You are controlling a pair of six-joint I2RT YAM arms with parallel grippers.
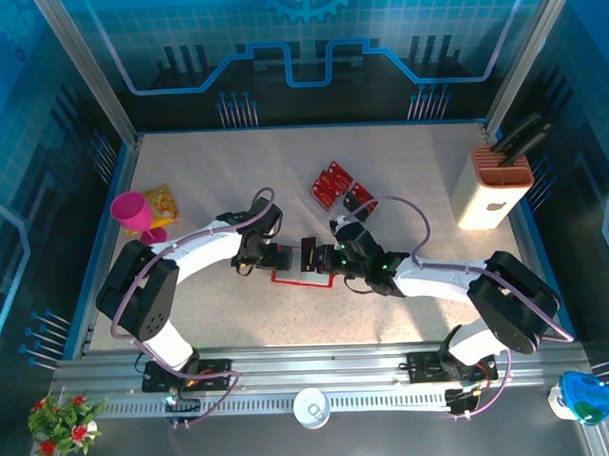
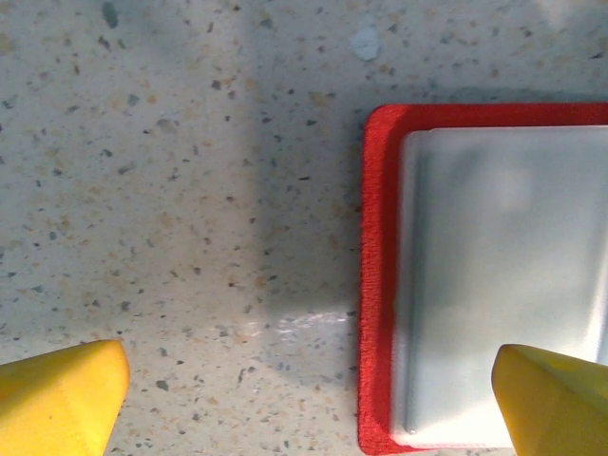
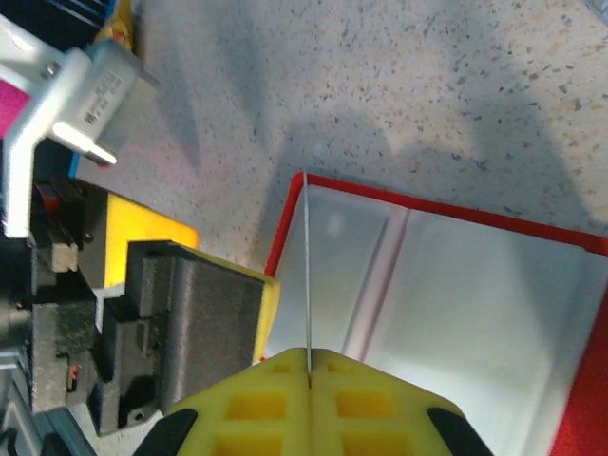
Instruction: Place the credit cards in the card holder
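Card holder (image 2: 378, 285) lies open, loading seemingly underway: right gripper (image 3: 309, 366) pinches 1 thin edge-on sheet (image 3: 307, 266), card or flap unclear. Left gripper (image 2: 304, 399), spread, should steady the rim.

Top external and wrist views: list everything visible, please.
credit cards: a few, red and black, mid-table beyond the grippers
held card: one, dark, edge-on over the holder
card holder: one, red rim, pale inside, open under both grippers
slotted block: one, beige, right side, dark handles
cup: one, pink, left side
packet: one, yellow-orange, beside the cup
flowers: one bunch, red, near-left corner
left gripper: one, yellow fingertips, open at the holder's edge
right gripper: one, yellow fingertips, shut on the held card
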